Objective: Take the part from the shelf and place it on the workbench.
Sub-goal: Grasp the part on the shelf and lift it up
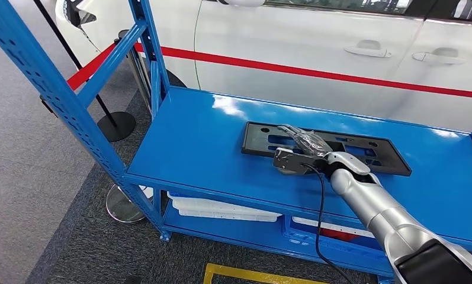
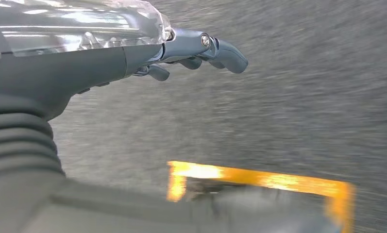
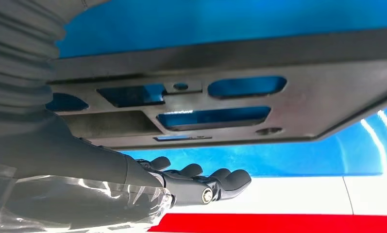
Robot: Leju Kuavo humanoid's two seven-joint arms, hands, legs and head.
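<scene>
Reaching over the blue metal shelf (image 1: 209, 136), my right hand (image 1: 301, 151) hovers just above the flat black plastic part with cut-out slots (image 1: 363, 155), which lies flat on the top deck. Its fingers (image 3: 215, 179) are extended and hold nothing. My left hand (image 2: 133, 53) hangs over grey carpet (image 2: 303, 97) near a yellow floor marking (image 2: 259, 179), fingers loosely apart, holding nothing.

No text, label, brand or number can be read in any of these views. The black part (image 1: 325, 148) on the blue shelf (image 1: 198, 142) shows no legible marking, and the red barrier belt in front of the white car (image 1: 316, 47) is plain.
</scene>
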